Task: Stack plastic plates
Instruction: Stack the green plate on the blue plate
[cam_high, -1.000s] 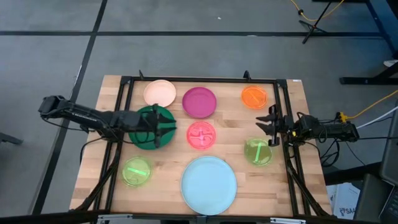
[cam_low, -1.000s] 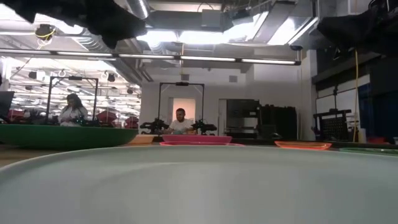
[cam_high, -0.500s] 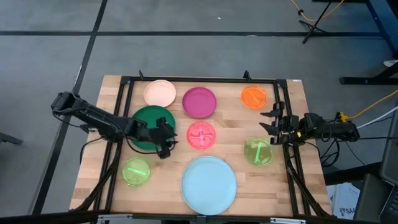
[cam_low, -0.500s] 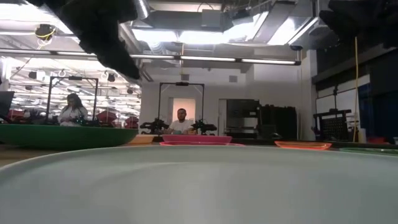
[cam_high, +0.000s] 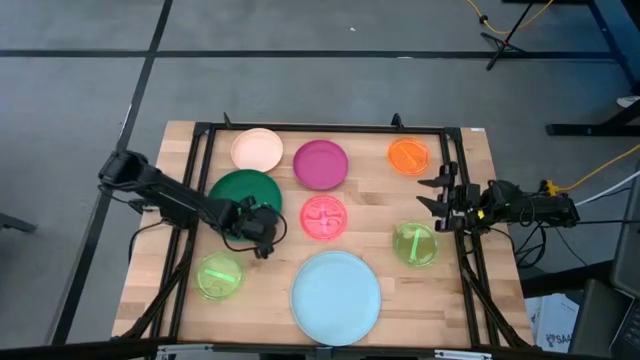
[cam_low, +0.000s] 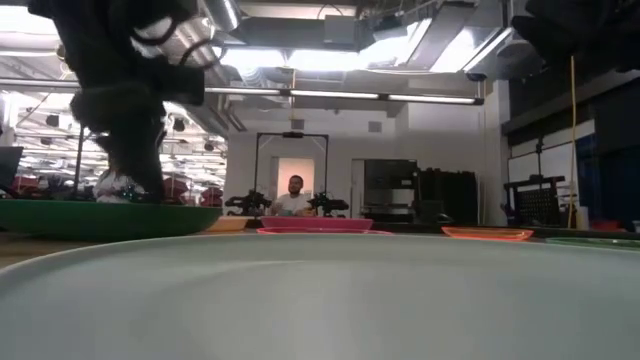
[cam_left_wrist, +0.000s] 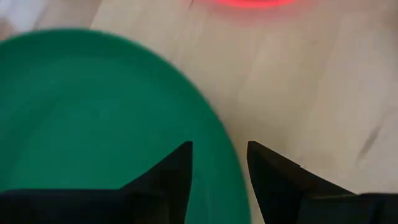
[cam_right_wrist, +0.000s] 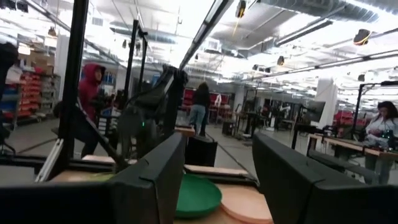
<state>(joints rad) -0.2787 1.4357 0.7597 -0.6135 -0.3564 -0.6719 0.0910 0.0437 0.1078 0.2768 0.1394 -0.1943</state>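
Observation:
The dark green plate (cam_high: 240, 190) lies flat on the wood left of centre. My left gripper (cam_high: 262, 230) is open at the plate's near right rim. In the left wrist view, one finger (cam_left_wrist: 174, 171) is over the green plate (cam_left_wrist: 93, 124) and the other over bare wood. The low view shows the left gripper (cam_low: 130, 170) low over the plate (cam_low: 90, 218). The peach (cam_high: 257, 149), magenta (cam_high: 321, 164), orange (cam_high: 408, 156), pink (cam_high: 323, 217), light blue (cam_high: 336, 297) and two lime plates (cam_high: 219, 276) (cam_high: 415, 244) lie singly. My right gripper (cam_high: 440, 195) waits open by the right edge. My left gripper comes at the green plate's near right rim (cam_left_wrist: 225, 165) from above, pointing down, one finger inside the rim and one outside it. The plate lies flat on the table. Whether the fingers touch the rim, I cannot tell.
A black frame (cam_high: 320, 128) runs around the table's far edge and sides. Bare wood shows between the green plate and the pink one. In the low view the light blue plate (cam_low: 320, 300) fills the foreground. People stand in the room beyond the table.
My left gripper has moved from over the green plate toward the table's near edge and come down to the plate's near right rim. The plates have stayed where they were.

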